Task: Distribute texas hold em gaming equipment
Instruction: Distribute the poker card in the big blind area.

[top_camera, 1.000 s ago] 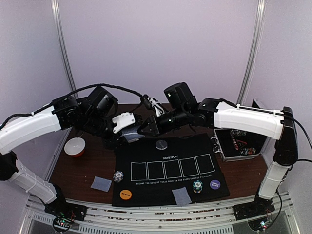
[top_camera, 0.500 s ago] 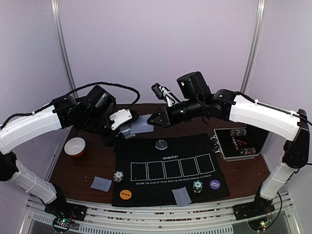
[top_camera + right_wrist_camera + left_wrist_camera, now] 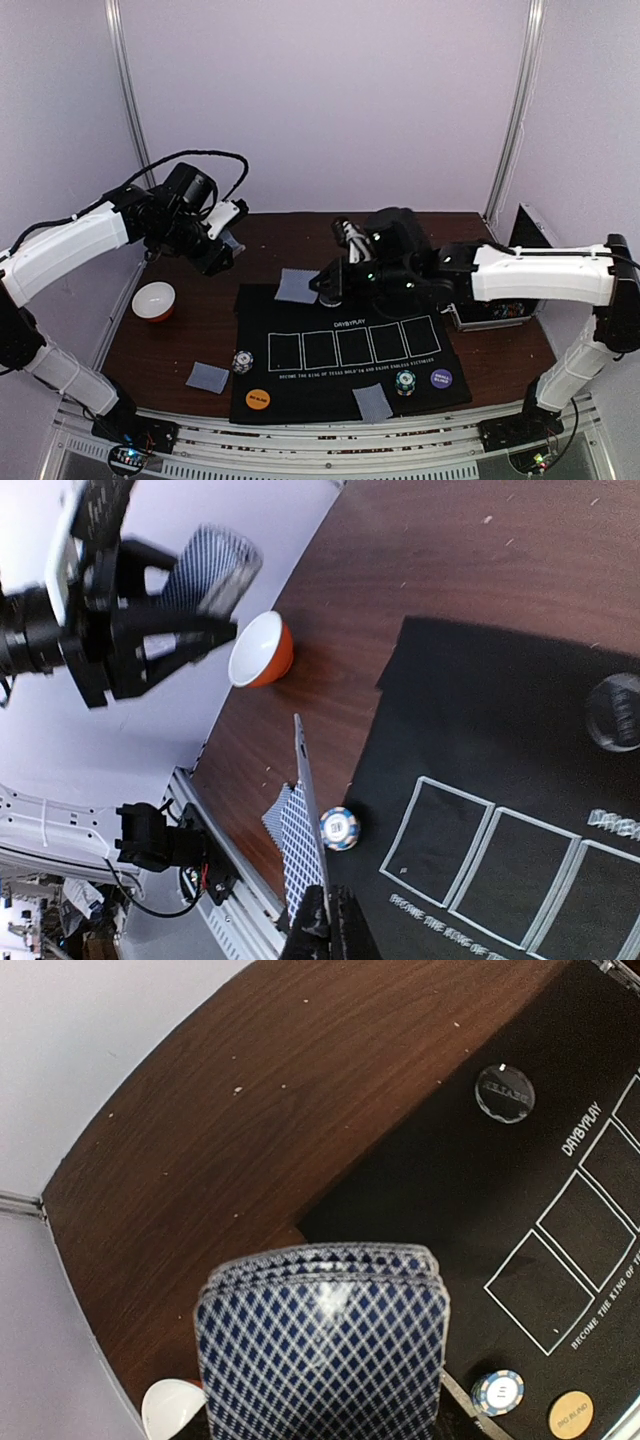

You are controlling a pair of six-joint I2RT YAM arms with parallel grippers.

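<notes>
My left gripper [image 3: 218,247] is shut on a deck of blue-backed playing cards [image 3: 320,1350], held above the table's back left. My right gripper [image 3: 325,925] is shut on one card [image 3: 296,285], seen edge-on in the right wrist view [image 3: 312,810], over the mat's back left corner. The clear dealer disc [image 3: 504,1092] lies on the black mat [image 3: 350,395]. Two chip stacks [image 3: 241,361] [image 3: 405,381], an orange disc [image 3: 258,398] and a purple disc [image 3: 441,378] sit along the mat's front. Dealt cards lie at the front left [image 3: 208,377] and front middle [image 3: 373,401].
An orange bowl [image 3: 153,300] stands on the brown table at the left. A silver case [image 3: 495,305] stands open at the right, partly behind my right arm. The metal rail [image 3: 320,445] runs along the near edge.
My right gripper has drawn one card off the deck and carried it down toward the mat. My left gripper has pulled back to the left with the deck.
</notes>
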